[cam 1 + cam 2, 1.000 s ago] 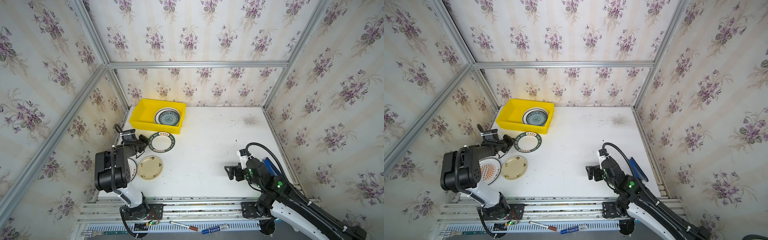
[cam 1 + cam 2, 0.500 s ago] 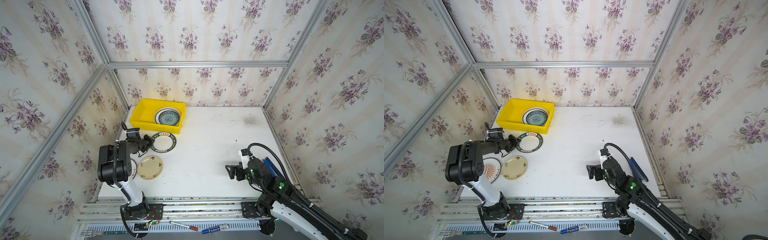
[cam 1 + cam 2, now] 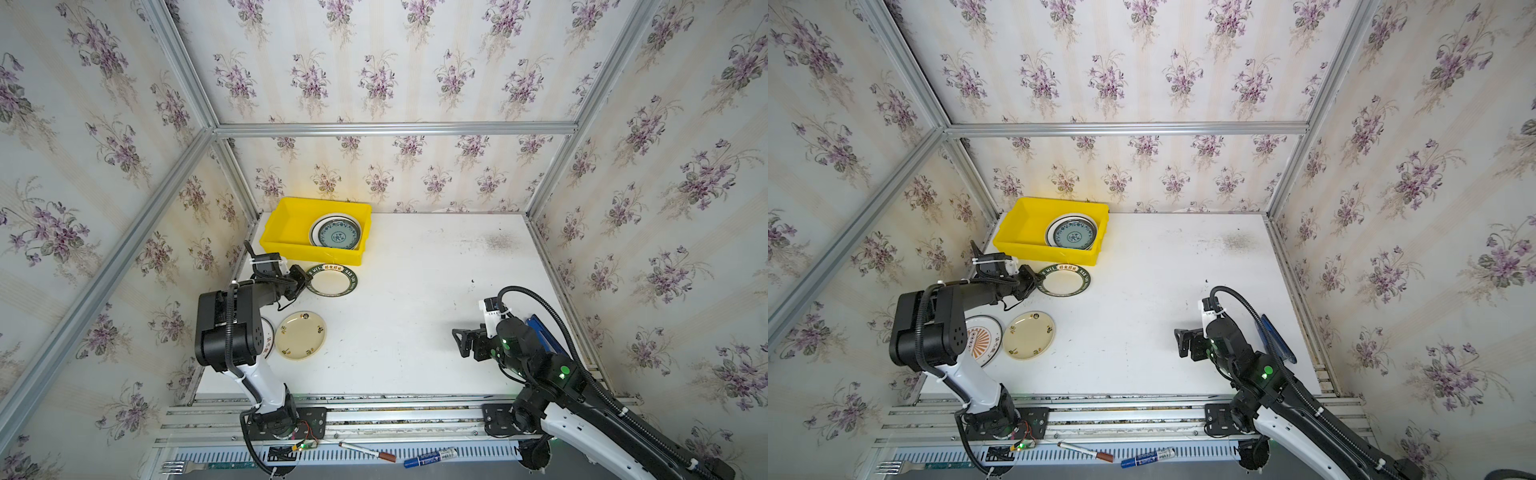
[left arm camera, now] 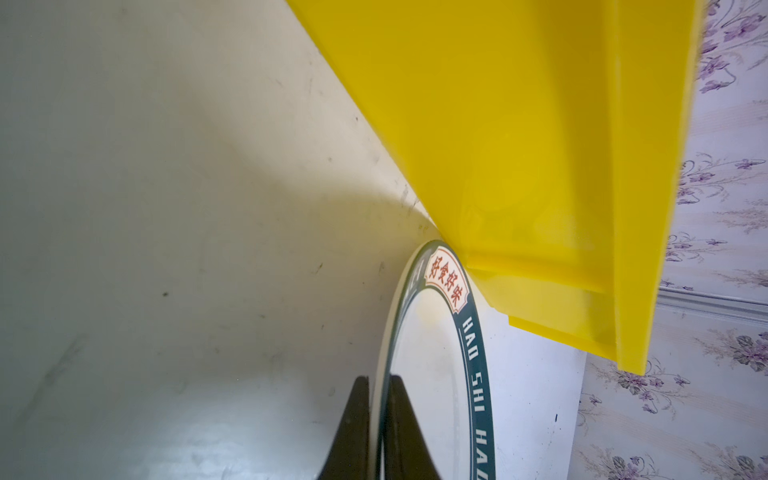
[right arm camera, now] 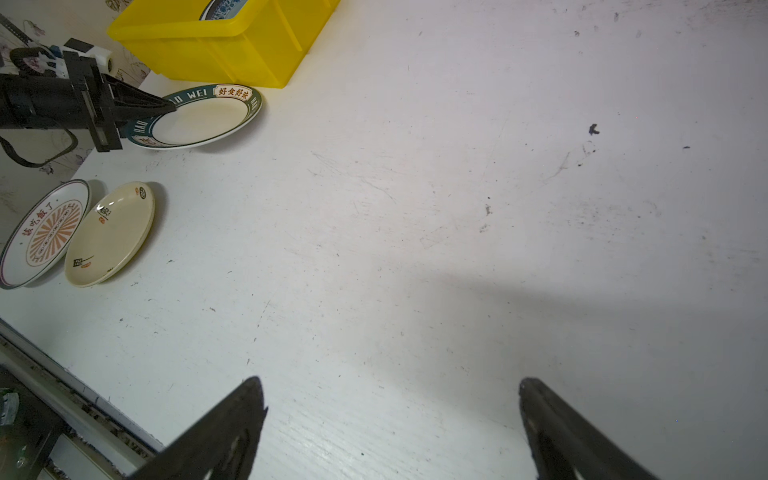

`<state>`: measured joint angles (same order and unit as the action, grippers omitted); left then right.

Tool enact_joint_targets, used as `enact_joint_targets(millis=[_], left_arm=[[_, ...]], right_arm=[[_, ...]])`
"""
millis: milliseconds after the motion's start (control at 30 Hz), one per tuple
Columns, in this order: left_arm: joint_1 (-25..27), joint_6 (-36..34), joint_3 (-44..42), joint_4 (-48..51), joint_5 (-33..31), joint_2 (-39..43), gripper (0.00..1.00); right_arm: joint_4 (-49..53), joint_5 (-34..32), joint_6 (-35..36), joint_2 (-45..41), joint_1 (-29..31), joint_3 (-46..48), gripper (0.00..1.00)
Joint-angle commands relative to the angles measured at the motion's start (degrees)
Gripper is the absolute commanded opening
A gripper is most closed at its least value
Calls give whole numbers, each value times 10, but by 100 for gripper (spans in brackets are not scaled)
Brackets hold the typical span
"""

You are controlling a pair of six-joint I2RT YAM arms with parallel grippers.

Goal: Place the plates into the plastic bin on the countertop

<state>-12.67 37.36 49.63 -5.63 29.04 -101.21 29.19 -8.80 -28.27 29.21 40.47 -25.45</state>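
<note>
Pinching the green-rimmed plate [image 3: 332,280] right by the plastic bin [image 3: 307,254]

Plate count first: five that I can see. Three are out on the countertop [image 3: 415,311] and two are stacked in the bin.

Starting at the left, the left arm [image 3: 226,324] is folded up over its base, with the forearm stretched out low toward the bin. Tucked beside it is the orange sunburst plate [image 3: 984,337], then the cream plate [image 3: 300,335] with their edges about touching. Both lie flat and face up.

Further back, the left gripper [image 4: 378,380] is turned on its side and clamped onto the left rim of the green-rimmed plate, one finger on top and one under. That plate is face up, its far edge just beside the bin's front wall. Can't tell if it's off the surface.

Just the one bin, back left corner, long side running left to right. The teal patterned plate [image 3: 336,236] sits in its right half on a second plate [image 3: 312,232] whose pale rim peeks out.

Way over on the right, the right gripper [image 5: 390,386] points left above bare countertop, jaws spread wide, nothing in them.
</note>
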Motion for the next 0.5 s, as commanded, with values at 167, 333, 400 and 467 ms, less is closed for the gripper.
enact_joint_targets(millis=[167,333,400,467], left_arm=[[8,-12,-12,34,2,37,0],[24,-16,-24,47,-7,78,0],[30,-11,-33,47,-10,98,0],[37,-7,-42,47,-13,118,0]], right_arm=[[-13,-10,-11,2,-1,-7,98],[-28,8,-17,8,-1,-10,98],[-42,26,-17,7,-1,-8,98],[-58,42,-17,5,-1,-4,98]])
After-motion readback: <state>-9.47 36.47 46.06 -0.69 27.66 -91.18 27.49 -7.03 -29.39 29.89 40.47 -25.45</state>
